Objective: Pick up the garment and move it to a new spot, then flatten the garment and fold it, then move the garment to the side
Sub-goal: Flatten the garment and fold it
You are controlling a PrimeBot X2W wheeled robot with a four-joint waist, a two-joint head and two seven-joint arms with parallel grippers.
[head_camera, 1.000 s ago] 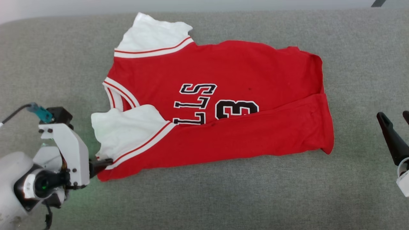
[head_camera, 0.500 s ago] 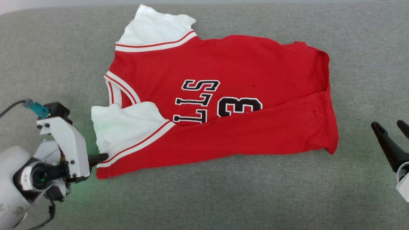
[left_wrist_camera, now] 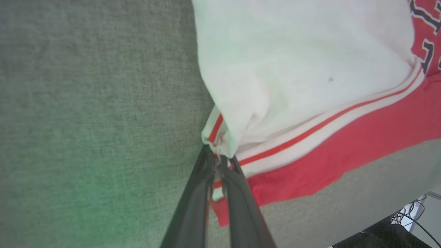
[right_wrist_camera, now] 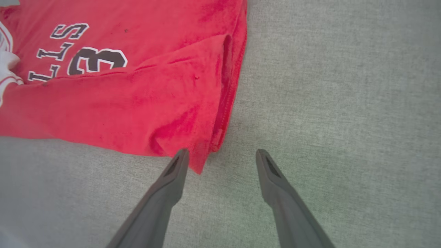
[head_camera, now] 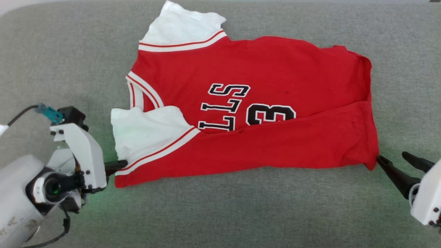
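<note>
Left fingers (left_wrist_camera: pixel 192 206) have clenched on the garment (head_camera: pixel 262 65) at its striped 8 o'clock sleeve edge; right fingers (right_wrist_camera: pixel 162 196), spread, now reach its 4 o'clock corner, likely for lifting.

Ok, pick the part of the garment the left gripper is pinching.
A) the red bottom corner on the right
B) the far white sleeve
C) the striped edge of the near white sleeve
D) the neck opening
C: in the left wrist view the left gripper is shut on the garment at the striped edge of its near white sleeve.
</note>
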